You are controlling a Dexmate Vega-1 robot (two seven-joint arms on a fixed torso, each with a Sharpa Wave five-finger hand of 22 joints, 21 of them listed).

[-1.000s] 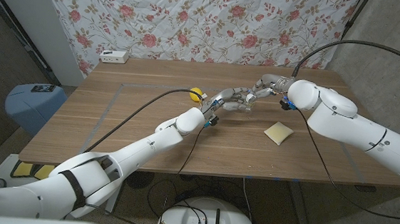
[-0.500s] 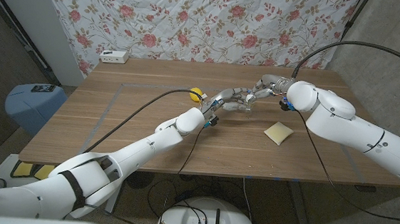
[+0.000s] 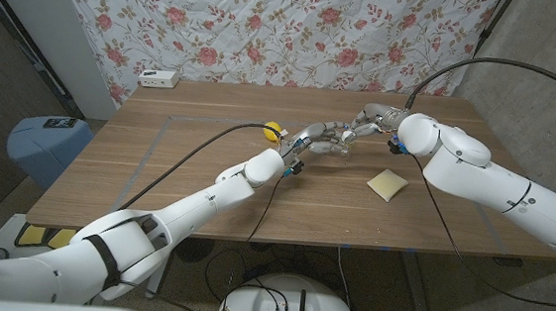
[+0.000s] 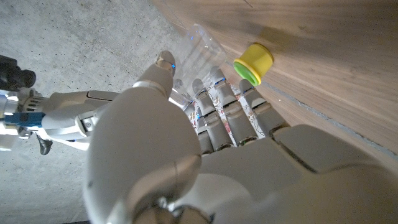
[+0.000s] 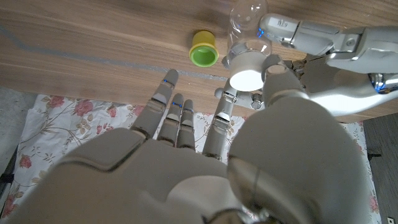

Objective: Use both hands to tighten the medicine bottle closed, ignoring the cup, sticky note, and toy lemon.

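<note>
Both hands meet over the middle of the wooden desk (image 3: 158,166), toward its far half. The left hand (image 3: 314,139) reaches in from the near left with its fingers (image 4: 219,102) wrapped around the clear medicine bottle (image 5: 245,18), gripping its body; in the left wrist view the bottle (image 4: 198,46) shows as a transparent cylinder past the fingertips. The right hand (image 3: 368,121) comes in from the right, and its fingers (image 5: 174,115) are spread with the thumb close to the bottle's white cap (image 5: 249,62); it seems to touch the cap, but whether it truly grips it cannot be told from these views. A small yellow and green cup (image 3: 273,130) stands on the desk just beside the left hand, on its far left side. A pale yellow sticky note (image 3: 387,184) lies on the desk nearer the front edge, below the right forearm and apart from both hands.
</note>
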